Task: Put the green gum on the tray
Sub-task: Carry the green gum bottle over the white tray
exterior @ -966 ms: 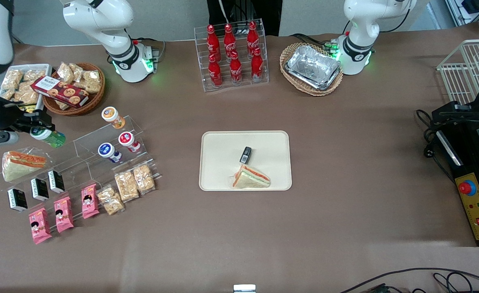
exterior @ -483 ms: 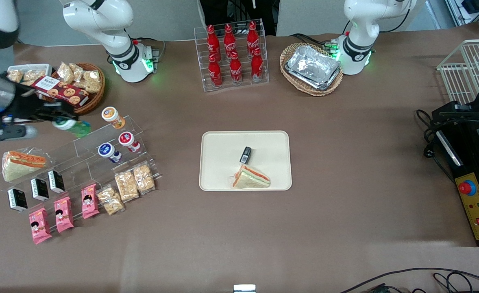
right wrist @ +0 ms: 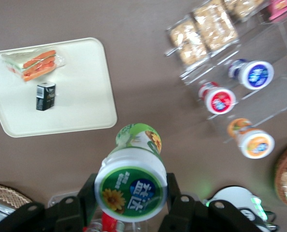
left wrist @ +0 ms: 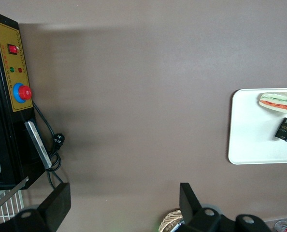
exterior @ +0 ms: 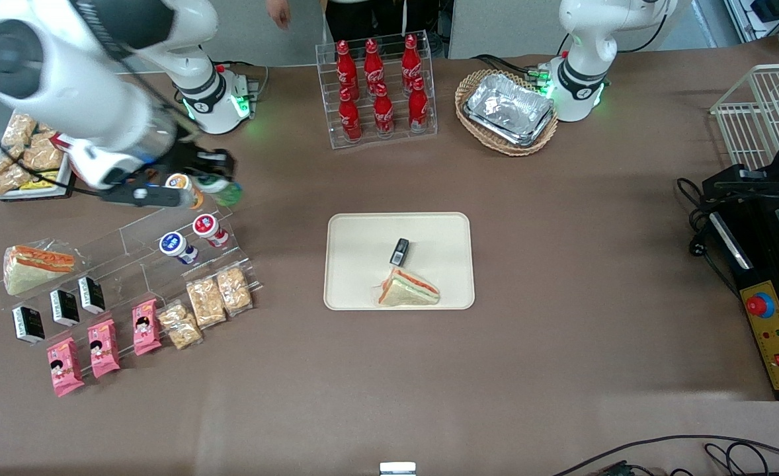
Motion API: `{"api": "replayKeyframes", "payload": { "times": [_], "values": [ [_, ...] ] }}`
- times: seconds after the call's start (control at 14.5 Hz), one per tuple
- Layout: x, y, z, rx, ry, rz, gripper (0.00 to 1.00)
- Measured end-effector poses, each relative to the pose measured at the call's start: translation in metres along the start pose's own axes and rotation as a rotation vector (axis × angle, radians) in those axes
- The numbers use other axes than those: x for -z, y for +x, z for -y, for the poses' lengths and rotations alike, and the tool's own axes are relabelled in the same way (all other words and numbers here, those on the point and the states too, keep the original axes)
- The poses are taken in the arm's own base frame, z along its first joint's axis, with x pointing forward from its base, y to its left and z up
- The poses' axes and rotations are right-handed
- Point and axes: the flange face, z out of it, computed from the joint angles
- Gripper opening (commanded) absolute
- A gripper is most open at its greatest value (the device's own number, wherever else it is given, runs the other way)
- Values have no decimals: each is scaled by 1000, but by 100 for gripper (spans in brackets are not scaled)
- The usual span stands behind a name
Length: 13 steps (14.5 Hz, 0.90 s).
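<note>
The green gum (right wrist: 134, 179), a green bottle with a white lid and green label, is held between the fingers of my right gripper (right wrist: 130, 193), which is shut on it. In the front view the green gum (exterior: 221, 190) hangs above the table, beside the orange-lidded bottle (exterior: 183, 188) at the top of the clear stand, with the gripper (exterior: 204, 173) around it. The cream tray (exterior: 363, 238) lies in the table's middle, toward the parked arm from the gripper. It carries a sandwich (exterior: 408, 289) and a small black pack (exterior: 399, 251). The tray (right wrist: 80, 96) also shows in the right wrist view.
A clear tiered stand (exterior: 164, 264) holds blue-lidded (exterior: 176, 246) and red-lidded (exterior: 208, 229) bottles, snack packs and pink packets. A cola bottle rack (exterior: 379, 86) and a wicker basket of foil trays (exterior: 507, 111) stand farther from the front camera. A control box (exterior: 773, 330) sits at the parked arm's end.
My right arm has carried the green gum away from the working arm's end of the table, past the snack basket and over the clear stand toward the tray. The grip stays shut.
</note>
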Motion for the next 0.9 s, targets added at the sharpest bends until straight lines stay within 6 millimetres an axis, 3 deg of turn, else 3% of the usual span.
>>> {"api": "replayKeyframes", "payload": {
  "times": [0.21, 0.41, 0.9],
  "values": [
    [-47, 7, 40, -4, 9, -17, 29],
    [-111, 10, 72, -33, 22, -38, 29],
    [-240, -1, 127, -52, 43, -66, 29]
  ]
}}
